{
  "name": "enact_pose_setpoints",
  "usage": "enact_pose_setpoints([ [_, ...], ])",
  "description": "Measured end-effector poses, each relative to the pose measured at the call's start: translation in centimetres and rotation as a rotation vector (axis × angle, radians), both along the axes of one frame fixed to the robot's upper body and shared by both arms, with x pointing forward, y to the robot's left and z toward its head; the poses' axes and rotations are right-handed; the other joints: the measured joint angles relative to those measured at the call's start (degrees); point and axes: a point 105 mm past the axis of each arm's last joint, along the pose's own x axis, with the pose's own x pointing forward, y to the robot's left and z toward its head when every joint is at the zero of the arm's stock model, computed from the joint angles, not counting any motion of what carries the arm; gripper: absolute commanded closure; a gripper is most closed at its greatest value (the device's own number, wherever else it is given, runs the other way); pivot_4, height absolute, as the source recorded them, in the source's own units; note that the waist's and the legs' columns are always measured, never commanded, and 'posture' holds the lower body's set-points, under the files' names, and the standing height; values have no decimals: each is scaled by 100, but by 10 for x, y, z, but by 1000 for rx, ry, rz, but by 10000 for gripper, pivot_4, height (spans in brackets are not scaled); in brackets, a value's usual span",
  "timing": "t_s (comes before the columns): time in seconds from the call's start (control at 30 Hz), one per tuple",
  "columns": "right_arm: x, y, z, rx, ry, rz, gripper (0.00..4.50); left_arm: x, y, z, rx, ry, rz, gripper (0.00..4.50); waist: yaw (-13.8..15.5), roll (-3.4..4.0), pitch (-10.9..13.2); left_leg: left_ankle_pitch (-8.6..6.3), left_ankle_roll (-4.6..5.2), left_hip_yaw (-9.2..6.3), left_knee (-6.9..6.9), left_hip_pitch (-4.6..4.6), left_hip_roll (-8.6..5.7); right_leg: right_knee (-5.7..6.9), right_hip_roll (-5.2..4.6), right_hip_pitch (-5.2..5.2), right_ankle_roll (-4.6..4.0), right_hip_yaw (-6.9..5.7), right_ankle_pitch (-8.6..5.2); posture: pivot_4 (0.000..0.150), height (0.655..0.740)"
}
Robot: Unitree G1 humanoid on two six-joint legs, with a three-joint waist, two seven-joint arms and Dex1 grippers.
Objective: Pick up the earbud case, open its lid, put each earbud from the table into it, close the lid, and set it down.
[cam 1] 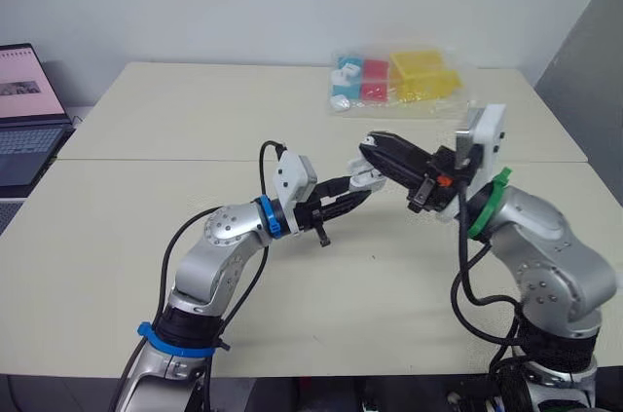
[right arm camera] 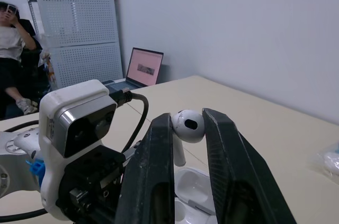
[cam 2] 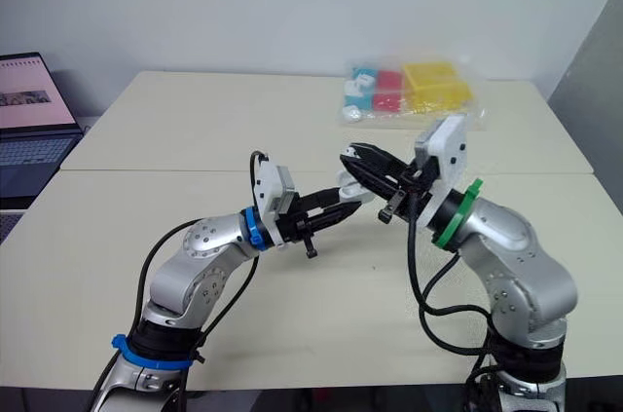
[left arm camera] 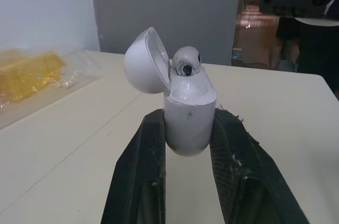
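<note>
My left gripper (cam 1: pixel 356 195) is shut on the white earbud case (left arm camera: pixel 188 118) and holds it upright above the table's middle. The case's lid (left arm camera: pixel 145 62) is swung open, and one earbud (left arm camera: pixel 185 61) sits in a slot with its head sticking out. My right gripper (right arm camera: pixel 188 124) is shut on a second white earbud (right arm camera: pixel 188 126), pinched at its head with the stem pointing down. That earbud hangs just above the open case (right arm camera: pixel 193 184). In the head view the right gripper (cam 1: pixel 372 147) comes in from the right, its fingertips right over the case (cam 1: pixel 365 176).
A clear bag of yellow, red and blue blocks (cam 1: pixel 399 81) lies at the table's far side, with a small white round object (cam 1: pixel 340 103) inside it. An open laptop (cam 1: pixel 24 115) stands at the far left. A seated person (right arm camera: pixel 10 38) is in the background.
</note>
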Motion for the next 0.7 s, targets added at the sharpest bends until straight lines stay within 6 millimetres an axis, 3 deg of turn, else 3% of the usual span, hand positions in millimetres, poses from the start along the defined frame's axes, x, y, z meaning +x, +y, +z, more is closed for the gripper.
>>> enact_pose_setpoints([
  [0.17,1,14,-6,-25,-63,4,40614,0,1,0,-1,4,1,37080,-1,0,0,0,0,0,0,-1,0,-3,1,0,0,0,0,1500,7359],
  [0.7,4,4,-35,-75,-58,-49,40614,2,3,0,2,10,10,37080,1,0,0,0,0,1,-1,-1,0,-5,0,0,0,1,0,1500,7359],
])
